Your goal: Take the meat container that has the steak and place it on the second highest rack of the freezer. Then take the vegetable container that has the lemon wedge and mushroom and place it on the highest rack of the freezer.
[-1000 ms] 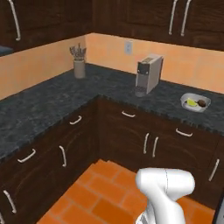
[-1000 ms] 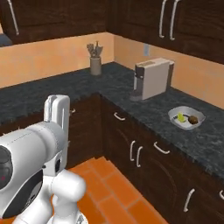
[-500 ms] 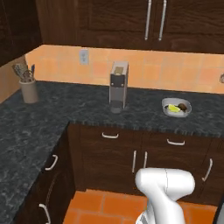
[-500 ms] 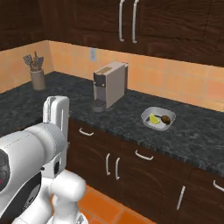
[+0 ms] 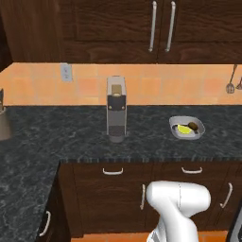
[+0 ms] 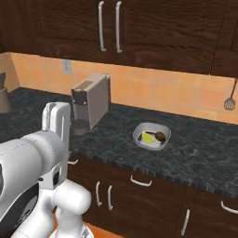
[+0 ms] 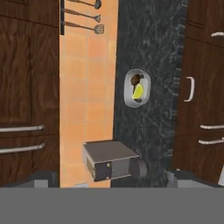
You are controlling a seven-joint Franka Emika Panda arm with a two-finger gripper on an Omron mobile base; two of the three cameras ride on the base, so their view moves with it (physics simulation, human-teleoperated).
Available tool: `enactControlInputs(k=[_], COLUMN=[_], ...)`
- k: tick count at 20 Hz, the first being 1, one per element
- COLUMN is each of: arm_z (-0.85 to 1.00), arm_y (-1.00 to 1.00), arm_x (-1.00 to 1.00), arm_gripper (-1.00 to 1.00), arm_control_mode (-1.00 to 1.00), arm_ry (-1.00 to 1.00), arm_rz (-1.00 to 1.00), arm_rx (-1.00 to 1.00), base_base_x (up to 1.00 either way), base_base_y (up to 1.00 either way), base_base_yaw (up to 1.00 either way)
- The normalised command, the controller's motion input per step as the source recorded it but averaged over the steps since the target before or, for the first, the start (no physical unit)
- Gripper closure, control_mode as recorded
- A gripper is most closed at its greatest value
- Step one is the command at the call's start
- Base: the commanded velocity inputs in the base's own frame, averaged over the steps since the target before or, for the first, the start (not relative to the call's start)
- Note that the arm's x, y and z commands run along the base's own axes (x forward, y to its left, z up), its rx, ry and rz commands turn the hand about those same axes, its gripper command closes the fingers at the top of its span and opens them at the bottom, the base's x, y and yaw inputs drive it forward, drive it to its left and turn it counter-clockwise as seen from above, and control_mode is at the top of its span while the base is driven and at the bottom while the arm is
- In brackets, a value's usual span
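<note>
- The whole scene has slid sideways across both base views over the last second, so the base has been driving or turning and nothing on the table (image 5: 85,137) has itself moved. A second ago the table's corner and a utensil pot sat mid-picture; now the base squarely faces the straight run of dark stone.
- As I read it, the robot is still positioning itself. No tray has been picked up, and the freezer and the meat tray cannot be placed from here.
- The vegetable container (image 5: 187,127) now sits well to the right of the coffee machine (image 5: 116,115) in the left base view, on the same table, apart from it and nearer the wall than the front edge.
- The right base view shows the container (image 6: 151,135) likewise right of the machine (image 6: 91,103); the rolled hand view puts it (image 7: 137,88) above the machine (image 7: 111,159).
- It is a grey, squarish, shallow tray with rounded corners and a raised rim, lying flat.
- Inside it, the yellow lemon wedge (image 5: 183,129) lies on the side nearer the machine, with the dark brown mushroom (image 5: 193,125) just beside it on the far side.
- The claw (image 7: 111,177) is spread wide with nothing between its tips, well short of the tray.
- Hanging utensils (image 5: 234,80) on the wall lie further right of the machine than the tray.
</note>
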Motion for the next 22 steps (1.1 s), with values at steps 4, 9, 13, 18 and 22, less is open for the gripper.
enactControlInputs(k=[4,9,13,18,22], arm_z=[0.0,0.0,-0.13,-0.81,-0.95], arm_y=[0.0,0.0,-0.05,-0.53,-0.15], arm_x=[0.0,0.0,0.05,0.44,0.59], arm_gripper=[-1.0,-1.0,-1.0,-1.0,-1.0], arm_control_mode=[1.0,1.0,-1.0,-1.0,-1.0], arm_ry=[0.0,0.0,0.09,0.44,0.49], arm_rz=[0.0,0.0,-0.03,0.0,0.01], arm_rx=[0.0,0.0,0.0,0.0,0.0], base_base_x=[0.68,0.66,0.16,0.0,0.0], base_base_y=[0.0,0.11,0.01,0.0,0.0], base_base_yaw=[-0.28,-0.16,-0.05,0.0,0.0])
